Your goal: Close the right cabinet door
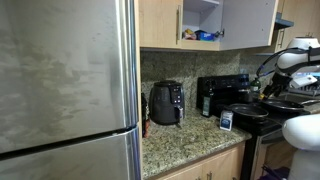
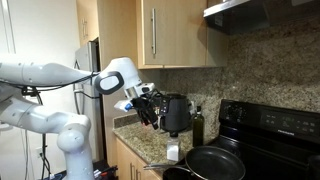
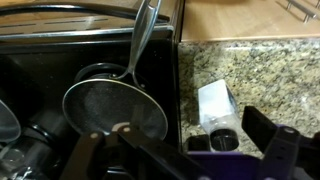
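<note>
The right cabinet door [image 1: 248, 20] stands swung open above the counter and shows its pale greyish inner face. The shelf [image 1: 205, 34] behind it holds blue items. In an exterior view its light wood outer face [image 2: 180, 35] shows a slim vertical metal handle [image 2: 153, 35] near the left edge. My gripper [image 2: 147, 107] hangs well below the door, over the counter next to the stove. In the wrist view its fingers [image 3: 180, 150] are spread apart and empty, above a small white bottle [image 3: 213, 105].
The matching left door [image 1: 160, 22] is shut. A big steel fridge [image 1: 65, 80] fills one side. On the granite counter [image 1: 185, 135] stand a black air fryer [image 1: 166, 102] and a dark bottle [image 1: 210, 95]. Two pans lie on the black stove [image 2: 265, 130].
</note>
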Motion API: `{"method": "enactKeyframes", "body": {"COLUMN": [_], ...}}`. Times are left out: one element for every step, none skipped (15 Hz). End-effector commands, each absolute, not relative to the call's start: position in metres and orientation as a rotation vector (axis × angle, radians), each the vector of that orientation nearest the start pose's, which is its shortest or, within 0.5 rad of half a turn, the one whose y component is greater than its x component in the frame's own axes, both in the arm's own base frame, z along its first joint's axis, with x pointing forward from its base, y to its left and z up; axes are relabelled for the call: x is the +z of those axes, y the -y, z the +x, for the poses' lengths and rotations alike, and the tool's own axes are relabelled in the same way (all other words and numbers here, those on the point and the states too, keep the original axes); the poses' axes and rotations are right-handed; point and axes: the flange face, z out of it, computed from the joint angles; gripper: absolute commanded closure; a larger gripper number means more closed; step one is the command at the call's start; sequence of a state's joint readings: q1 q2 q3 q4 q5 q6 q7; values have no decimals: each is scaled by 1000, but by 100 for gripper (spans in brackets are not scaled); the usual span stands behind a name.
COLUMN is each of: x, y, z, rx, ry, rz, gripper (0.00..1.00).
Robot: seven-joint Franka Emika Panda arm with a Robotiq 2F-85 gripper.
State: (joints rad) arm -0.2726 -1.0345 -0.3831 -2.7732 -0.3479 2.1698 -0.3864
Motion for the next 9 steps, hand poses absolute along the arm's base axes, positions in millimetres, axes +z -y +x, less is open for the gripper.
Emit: {"method": "enactKeyframes", "body": {"x": [511,512,515,514,516,516,519,525,530], "y": [215,218,222,217,220,221,223,225,225], "z": [219,219,218,217,217,216,216,217,217], "rx": [-797,-833,-898,-820,-858,-874,-903,-975,-1030], "ry": [-289,-374,-434,-344,-390,-411,-467,-578,-666], "rz": [-3178,-3137,-3090,-3146,-3117,-3099,-3115,-3061,-2996], "gripper": [0,0,0,0,0,0,0,0,0]}}
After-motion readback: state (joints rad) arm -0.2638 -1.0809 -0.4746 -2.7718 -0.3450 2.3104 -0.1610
